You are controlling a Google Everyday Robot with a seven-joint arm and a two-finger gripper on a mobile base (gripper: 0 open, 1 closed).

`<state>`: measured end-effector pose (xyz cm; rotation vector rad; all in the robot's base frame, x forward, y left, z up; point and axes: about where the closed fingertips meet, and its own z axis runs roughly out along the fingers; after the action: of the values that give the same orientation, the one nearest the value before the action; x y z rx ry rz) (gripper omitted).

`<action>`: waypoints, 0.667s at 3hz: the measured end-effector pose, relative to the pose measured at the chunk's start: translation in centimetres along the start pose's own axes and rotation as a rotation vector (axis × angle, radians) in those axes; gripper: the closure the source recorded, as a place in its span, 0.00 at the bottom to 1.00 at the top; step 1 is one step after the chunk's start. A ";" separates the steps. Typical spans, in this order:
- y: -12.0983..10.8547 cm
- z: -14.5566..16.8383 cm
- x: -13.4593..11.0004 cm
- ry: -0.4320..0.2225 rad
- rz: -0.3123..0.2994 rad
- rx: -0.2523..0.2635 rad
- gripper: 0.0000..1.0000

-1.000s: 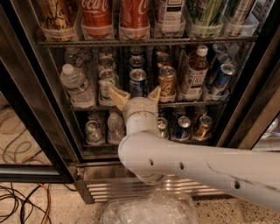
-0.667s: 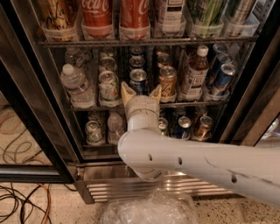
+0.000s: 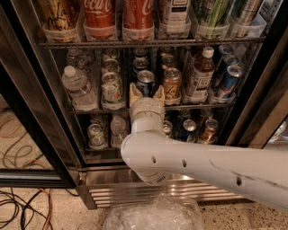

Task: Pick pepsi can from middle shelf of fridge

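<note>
Fridge [image 3: 27,112]: door open, 3 wire racks in view. White arm [image 3: 202,164] reaches in from lower right.

Middle shelf [image 3: 90,111]: level with the tool, running both ways from it. Front row, counted:
- 1 water bottle [image 3: 78,87], far left of tool.
- 1 pale can [image 3: 111,87], just left of tool.
- 1 pepsi can [image 3: 145,81], dead ahead.
- 1 golden-brown can [image 3: 172,85], just right of tool.
- 1 capped bottle [image 3: 200,76], further right.
- 1 slim blue-silver can [image 3: 229,77], far right.

More can tops stand behind the pepsi can; no. not clear. On the rack above the tool: 2 red Coca-Cola cans [image 3: 100,13].

Tool [image 3: 146,88]: at the shelf front, jaws spread wide. One of the tan fingers [image 3: 133,93] stands each side of the pepsi can's lower body. Contact can't be confirmed; judged not yet clamped.

Handling, est.: if full, the can has moderate weight and stiff walls. The painted aluminium is smooth and may be slick if cold and damp. Best hold is mid-body, fingers on opposite sides, clear of rim and base taper. Neighbours sit close, so a straight pull-out is advised to avoid knocking the pale or golden-brown can.
</note>
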<state>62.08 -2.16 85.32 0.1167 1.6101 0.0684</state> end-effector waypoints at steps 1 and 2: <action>0.4 1.1 0.1 -0.006 -0.005 -0.016 0.38; 1.2 2.6 0.1 -0.015 -0.005 -0.039 0.38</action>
<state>64.73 -1.05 85.26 0.0828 1.5934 0.0951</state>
